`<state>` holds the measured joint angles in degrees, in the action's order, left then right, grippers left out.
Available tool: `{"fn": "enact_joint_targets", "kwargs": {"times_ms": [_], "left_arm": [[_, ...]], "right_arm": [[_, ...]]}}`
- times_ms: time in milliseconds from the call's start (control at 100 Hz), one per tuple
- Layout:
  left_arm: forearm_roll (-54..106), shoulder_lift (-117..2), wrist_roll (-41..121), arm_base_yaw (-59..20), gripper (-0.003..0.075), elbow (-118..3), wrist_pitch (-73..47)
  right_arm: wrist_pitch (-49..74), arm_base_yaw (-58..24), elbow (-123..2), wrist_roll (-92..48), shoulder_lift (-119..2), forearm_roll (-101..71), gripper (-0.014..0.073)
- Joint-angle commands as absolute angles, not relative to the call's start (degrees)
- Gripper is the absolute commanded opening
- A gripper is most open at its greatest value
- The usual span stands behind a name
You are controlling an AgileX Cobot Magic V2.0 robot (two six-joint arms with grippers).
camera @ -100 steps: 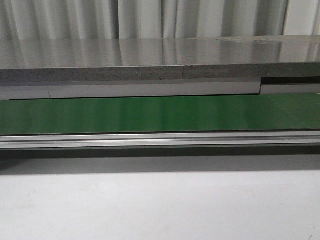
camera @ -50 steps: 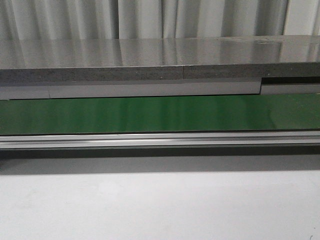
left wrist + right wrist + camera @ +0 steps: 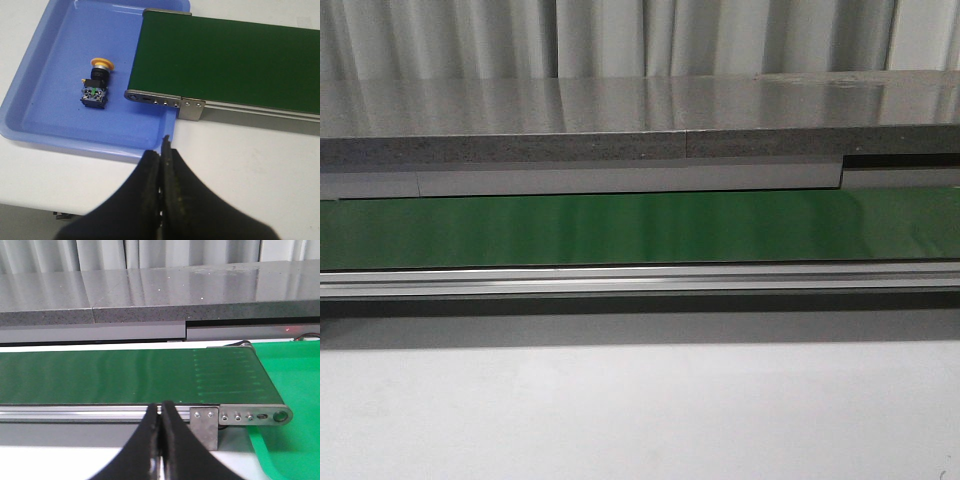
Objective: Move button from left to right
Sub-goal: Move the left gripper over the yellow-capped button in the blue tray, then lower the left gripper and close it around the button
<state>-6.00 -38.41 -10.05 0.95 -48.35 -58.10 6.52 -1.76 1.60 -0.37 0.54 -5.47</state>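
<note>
Button lying on its side in blue tray, just beside green conveyor belt end, untouched. Left gripper pinched together, empty, near tray rim. Right gripper also closed, empty, by belt's far end. Basically nothing done yet; pickup and transfer all left.

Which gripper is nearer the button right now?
Left. The left gripper, shut, hovers just off the blue tray where the button lies. The right gripper, also shut, faces the conveyor's other end; no button shows there.
</note>
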Motion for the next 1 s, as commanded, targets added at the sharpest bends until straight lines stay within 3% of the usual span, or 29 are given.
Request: {"fn": "enact_joint_targets", "kwargs": {"times_ms": [0, 150, 330, 390, 550, 800, 990], "left_arm": [[-6.06, -38.79, -10.61, 0.51, 0.0024, -50.42, -54.65], [-6.06, -38.79, -10.20, 0.51, 0.0223, -50.42, -54.83], [-6.93, -38.79, -10.17, 0.51, 0.0650, -50.42, -54.61], [-7.45, -38.79, -10.17, 0.51, 0.0717, -50.42, -54.61], [-9.02, -39.19, -10.17, 0.51, 0.0655, -50.55, -54.59], [-14.65, -49.35, -10.07, 1.66, 0.0654, -57.76, -60.23], [-15.01, -59.40, -10.07, 4.09, 0.0654, -63.68, -57.52]], "right_arm": [[1.82, -1.59, 0.55, -0.50, 1.47, -4.92, -0.0067], [1.82, -1.59, 0.55, -0.50, 1.47, -4.92, -0.0067], [1.82, -1.59, 0.55, -0.50, 1.47, -4.92, -0.0067], [1.82, -1.59, 0.55, -0.50, 1.47, -4.92, -0.0067], [1.82, -1.59, 0.55, -0.50, 1.47, -4.92, -0.0067], [1.82, -1.59, 0.55, -0.50, 1.47, -4.92, -0.0067], [1.82, -1.59, 0.55, -0.50, 1.47, -4.92, -0.0067]]}}
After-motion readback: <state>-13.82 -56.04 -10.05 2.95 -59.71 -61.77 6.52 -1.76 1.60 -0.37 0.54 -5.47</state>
